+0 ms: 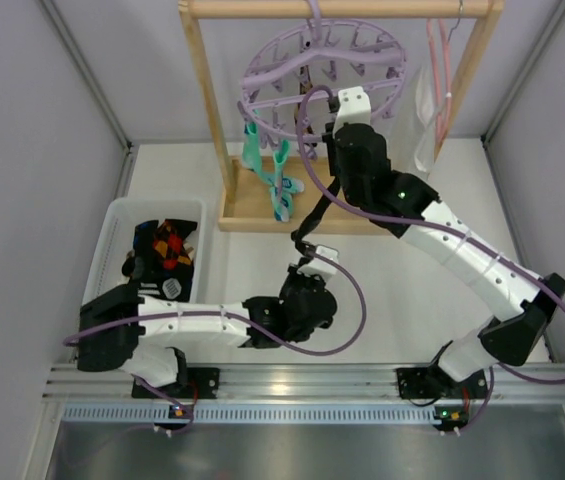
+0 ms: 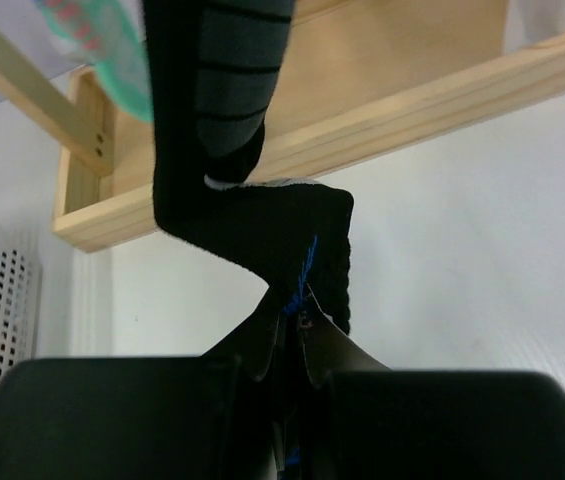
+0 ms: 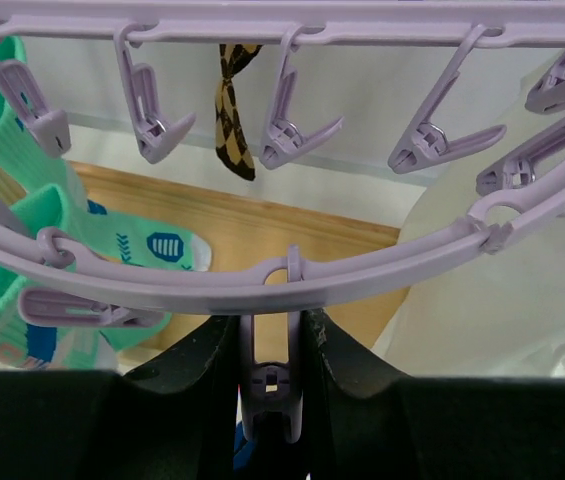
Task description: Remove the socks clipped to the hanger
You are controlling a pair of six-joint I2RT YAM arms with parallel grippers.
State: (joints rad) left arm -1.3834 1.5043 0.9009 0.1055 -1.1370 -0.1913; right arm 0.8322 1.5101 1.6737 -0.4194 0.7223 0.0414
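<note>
The left gripper (image 2: 290,330) is clamped on the lower end of a black sock with grey-blue bands (image 2: 247,215), which rises taut from the fingers in the left wrist view. Seen from above, this sock stretches from the left gripper up toward the round lavender plastic ring hanger (image 3: 382,272), which hangs from the top bar of a light wooden rack (image 1: 252,8).

The right gripper (image 3: 267,335) is up at the ring's near rim. Its two black fingers (image 3: 192,380) press against either side of a lavender clip peg (image 3: 267,385) dangling from the ring. More pegs dangle along the far rim, and one of them grips a brown-black diamond-check sock (image 3: 234,110).

Teal green socks with blue marks (image 3: 157,245) hang at the ring's left side, above the rack's wooden base. A white perforated plastic basket (image 1: 157,203) stands left of the rack, and dark and orange-patterned socks (image 1: 167,245) lie inside it. A thin pink wire hanger (image 1: 435,70) hangs on the same bar, to the right of the ring.
</note>
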